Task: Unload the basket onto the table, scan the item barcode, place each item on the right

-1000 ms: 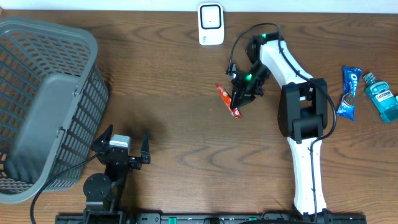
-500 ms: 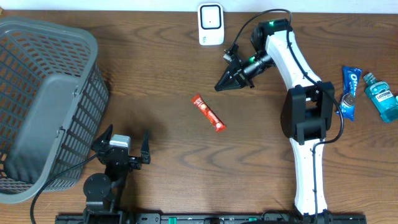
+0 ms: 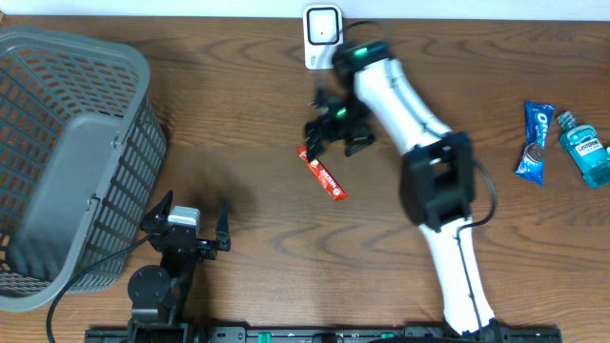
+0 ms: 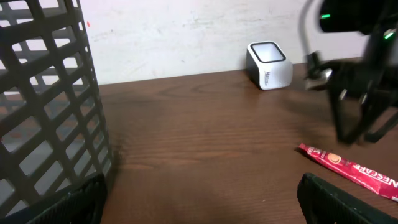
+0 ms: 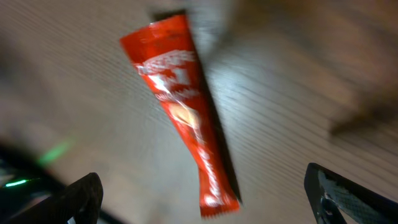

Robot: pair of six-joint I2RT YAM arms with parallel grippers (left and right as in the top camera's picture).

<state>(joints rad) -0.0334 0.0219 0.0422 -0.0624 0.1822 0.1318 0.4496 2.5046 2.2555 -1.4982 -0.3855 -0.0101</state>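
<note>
A red sachet (image 3: 322, 173) lies flat on the wooden table, slanting down to the right. My right gripper (image 3: 335, 133) hovers just above its upper end, open and holding nothing. In the right wrist view the blurred sachet (image 5: 183, 112) lies on the wood between and ahead of the wide-apart fingers (image 5: 81, 198). The white barcode scanner (image 3: 323, 36) stands at the table's far edge, behind the right arm. My left gripper (image 3: 191, 213) rests open near the front left. It faces the scanner (image 4: 268, 65) and the sachet (image 4: 351, 171).
A grey mesh basket (image 3: 143, 90) fills the left side, close beside the left gripper; its wall (image 4: 50, 106) shows in the left wrist view. A blue Oreo pack (image 3: 535, 143) and a teal mouthwash bottle (image 3: 583, 148) lie at the far right.
The sachet left the right gripper and landed on the table lower left. The right arm swung up, then came left over the sachet and its jaws opened. Left arm still.
</note>
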